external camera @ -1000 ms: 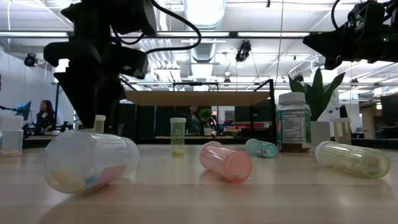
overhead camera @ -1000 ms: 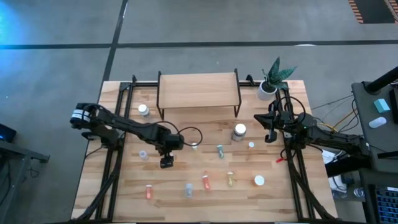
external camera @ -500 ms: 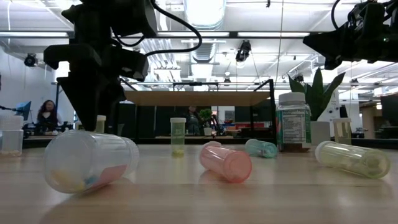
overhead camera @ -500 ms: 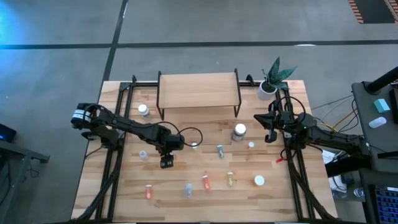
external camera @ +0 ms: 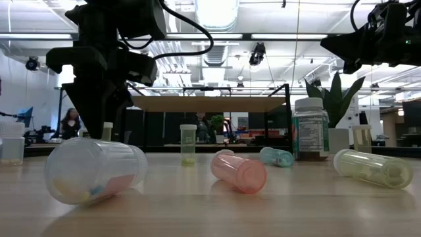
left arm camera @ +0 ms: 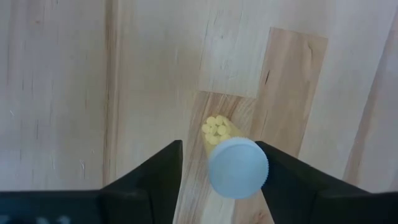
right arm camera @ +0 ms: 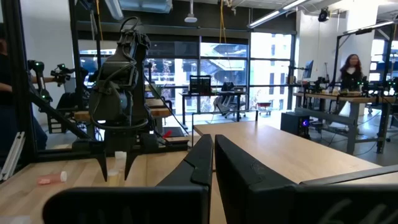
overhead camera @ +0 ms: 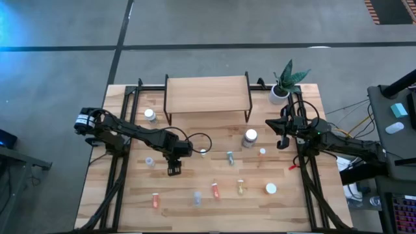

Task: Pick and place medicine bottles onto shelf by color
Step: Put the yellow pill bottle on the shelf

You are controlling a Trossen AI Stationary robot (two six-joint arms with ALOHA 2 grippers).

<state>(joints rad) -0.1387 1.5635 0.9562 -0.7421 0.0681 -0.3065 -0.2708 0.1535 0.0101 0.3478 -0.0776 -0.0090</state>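
Observation:
My left gripper (overhead camera: 173,170) points down over the table's left middle, open, its fingers on either side of a small upright yellow vial (left arm camera: 233,165) with a white cap. The vial stands on the tabletop; it also shows in the low view (external camera: 106,130) and the right wrist view (right arm camera: 115,167). My right gripper (overhead camera: 280,138) is shut and empty, raised above the table's right side. The wooden shelf (overhead camera: 207,95) stands at the far middle, with nothing on its top. Other bottles lie scattered: a large white-capped one (overhead camera: 249,138), an orange one (overhead camera: 215,190) and a clear one (overhead camera: 196,198). My left gripper has one finger (left arm camera: 281,171) close against the vial's white cap (left arm camera: 258,163), and the other finger stands a small gap away. I cannot tell whether either finger touches the vial. The vial stands upright on the table.
A potted plant (overhead camera: 281,90) stands at the far right corner. A white-capped bottle (overhead camera: 150,115) stands left of the shelf. A clear vial (overhead camera: 150,161), an orange one (overhead camera: 155,200), a yellow one (overhead camera: 240,187) and a white pot (overhead camera: 270,188) lie nearer the front.

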